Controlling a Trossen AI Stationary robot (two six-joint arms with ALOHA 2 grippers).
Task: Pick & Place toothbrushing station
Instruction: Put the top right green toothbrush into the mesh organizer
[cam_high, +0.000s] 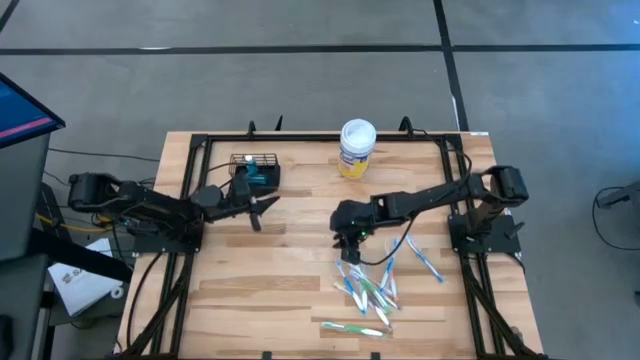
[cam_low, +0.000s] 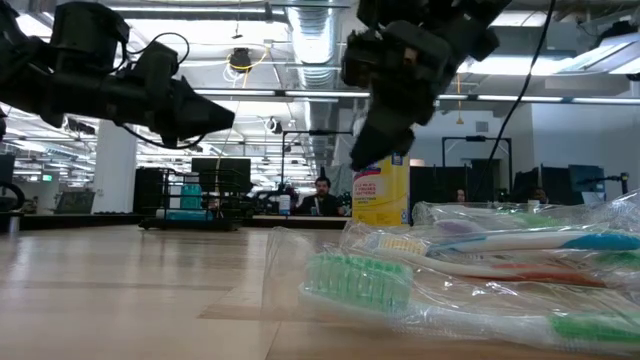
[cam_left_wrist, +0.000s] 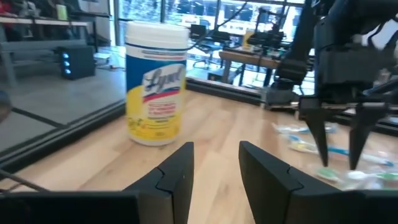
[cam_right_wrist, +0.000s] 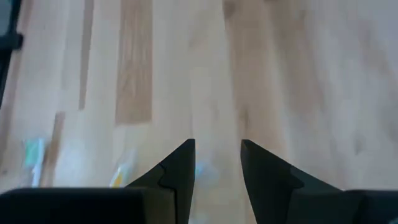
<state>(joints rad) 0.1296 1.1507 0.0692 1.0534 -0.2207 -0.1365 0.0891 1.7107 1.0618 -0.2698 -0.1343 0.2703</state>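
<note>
The toothbrushing station, a small black wire basket (cam_high: 256, 170) with a teal item inside, stands on the wooden table at the far left. My left gripper (cam_high: 262, 210) hovers open just on the near side of it, pointing level toward the table's right, with nothing between its fingers (cam_left_wrist: 180, 165). My right gripper (cam_high: 348, 240) is open too, slanting down over bare wood (cam_right_wrist: 217, 93) at the table's middle. It stands just beyond a pile of several wrapped toothbrushes (cam_high: 372, 288), touching none.
A white-lidded, yellow-labelled round tub (cam_high: 357, 147) stands upright at the far middle of the table. A black frame (cam_high: 320, 137) runs around the table's edges. Bare wood lies between the basket and the toothbrush pile (cam_low: 480, 270). People sit in the room behind.
</note>
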